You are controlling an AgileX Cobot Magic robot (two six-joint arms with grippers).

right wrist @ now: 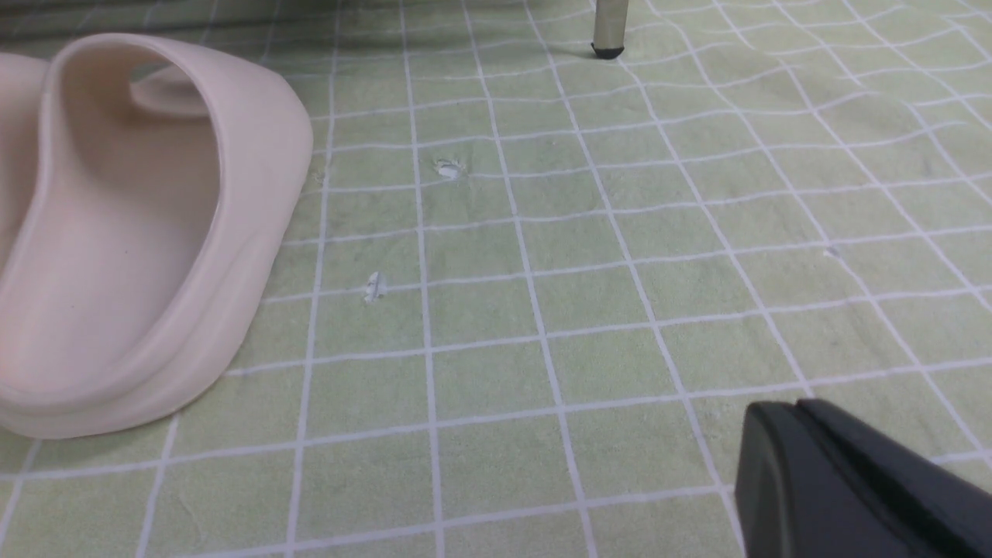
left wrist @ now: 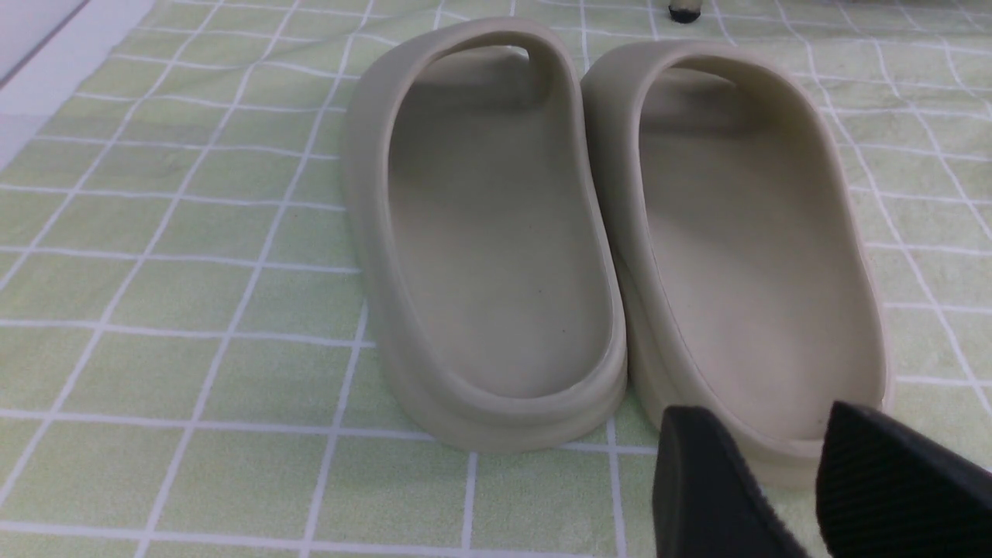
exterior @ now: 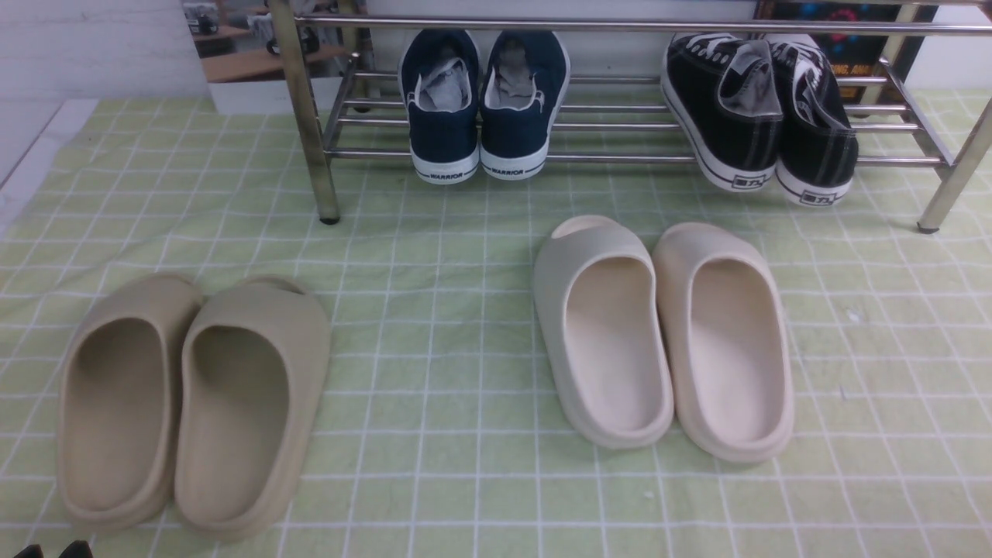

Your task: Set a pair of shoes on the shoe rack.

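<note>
While the pair of shoes (exterior: 759, 116) sits racked, left gripper (left wrist: 783, 480) (parted, empty) hovers well apart.

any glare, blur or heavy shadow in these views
Front view: even light, glints on the shoe rack bars, black sneakers sharp. Left wrist view: the left gripper is soft at the frame edge, beige slippers clear. Right wrist view: soft shadows only.

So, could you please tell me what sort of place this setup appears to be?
Probably a staged shoe-storage area in a lab or office: a steel shoe rack holding the pair of shoes, foam slippers on a green checked cloth, and a printed picture of desks behind.
</note>
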